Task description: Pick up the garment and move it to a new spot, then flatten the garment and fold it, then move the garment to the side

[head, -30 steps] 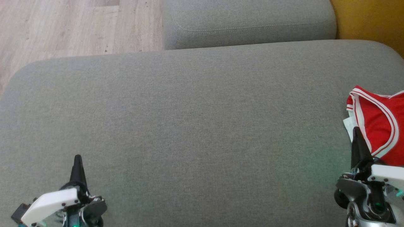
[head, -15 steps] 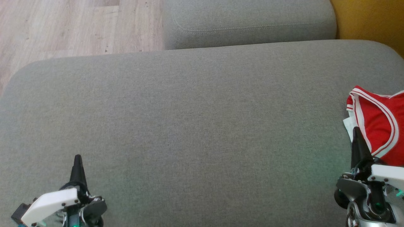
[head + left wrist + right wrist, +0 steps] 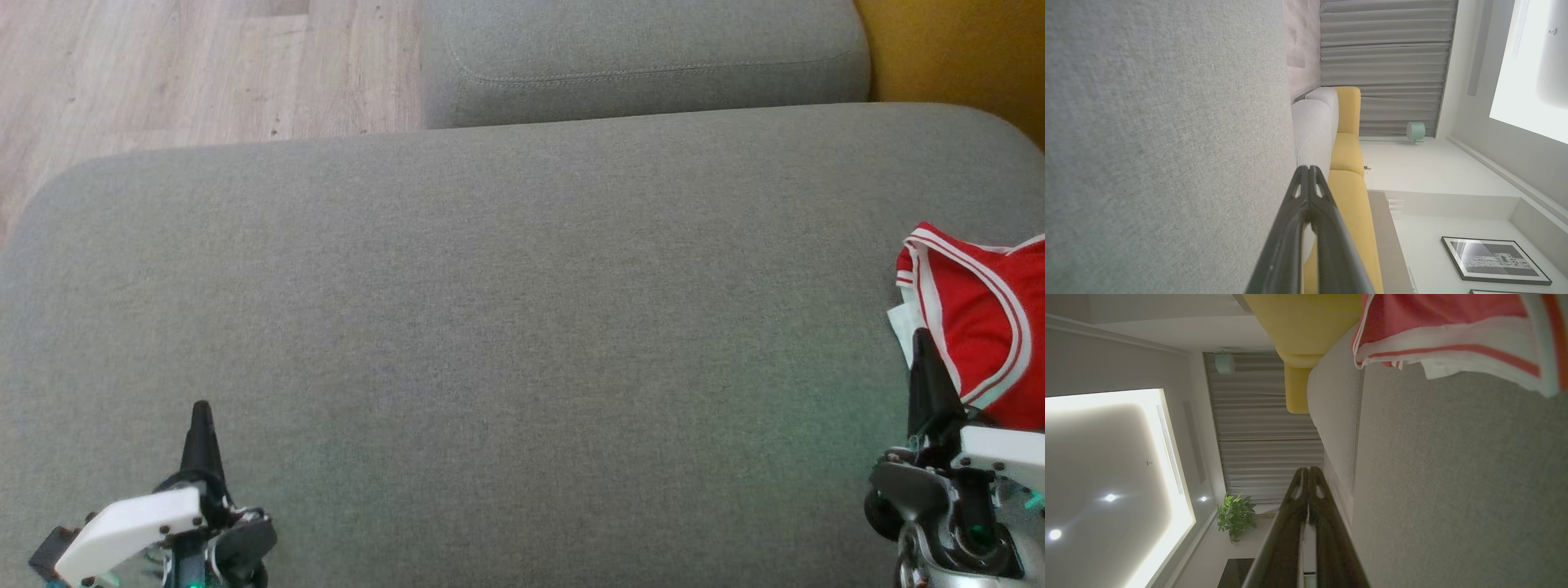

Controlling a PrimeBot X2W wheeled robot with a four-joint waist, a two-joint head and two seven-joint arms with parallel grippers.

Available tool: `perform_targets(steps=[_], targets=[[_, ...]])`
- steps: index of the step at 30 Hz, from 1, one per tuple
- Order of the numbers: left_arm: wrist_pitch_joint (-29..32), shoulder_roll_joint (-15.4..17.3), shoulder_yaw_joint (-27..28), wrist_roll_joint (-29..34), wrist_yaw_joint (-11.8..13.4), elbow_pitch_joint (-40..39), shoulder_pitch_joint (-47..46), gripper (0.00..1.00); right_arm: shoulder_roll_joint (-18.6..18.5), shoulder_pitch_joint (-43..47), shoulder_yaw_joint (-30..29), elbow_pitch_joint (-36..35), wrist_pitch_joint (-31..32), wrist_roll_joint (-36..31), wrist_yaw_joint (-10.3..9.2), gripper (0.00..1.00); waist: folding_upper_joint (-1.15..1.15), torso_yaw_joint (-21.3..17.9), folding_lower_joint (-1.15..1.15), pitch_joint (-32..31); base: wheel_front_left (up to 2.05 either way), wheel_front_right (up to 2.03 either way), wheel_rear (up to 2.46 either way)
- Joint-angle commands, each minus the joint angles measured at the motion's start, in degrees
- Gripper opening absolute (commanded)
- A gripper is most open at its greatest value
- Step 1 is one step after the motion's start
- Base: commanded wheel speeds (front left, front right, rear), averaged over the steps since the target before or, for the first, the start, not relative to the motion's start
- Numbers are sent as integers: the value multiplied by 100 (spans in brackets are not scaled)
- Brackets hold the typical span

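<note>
Garment (image 3: pixel 976 318) lies bunched at 3 o'clock on the sofa (image 3: pixel 506 310), just beside the right claw (image 3: pixel 921 339). Both claws, the left claw (image 3: pixel 201 410) at 7 o'clock and the right at 4, are pinched together, empty.

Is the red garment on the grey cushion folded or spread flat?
Layered, not spread flat: the red garment shows a white layer poking out under its striped edge. The rest is cut off, so how neatly, cannot tell.
</note>
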Motion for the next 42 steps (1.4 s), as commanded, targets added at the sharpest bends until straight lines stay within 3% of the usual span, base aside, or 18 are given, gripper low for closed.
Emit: perform_targets(steps=[1,42], targets=[[41,34,225,-32,-38,-208,-284,0,-32,-120,118,-231,40,40,21,0,0,0,0,0,0,0,0],[40,34,225,-32,-38,-208,-284,0,-32,-120,118,-231,40,41,21,0,0,0,0,0,0,0,0]])
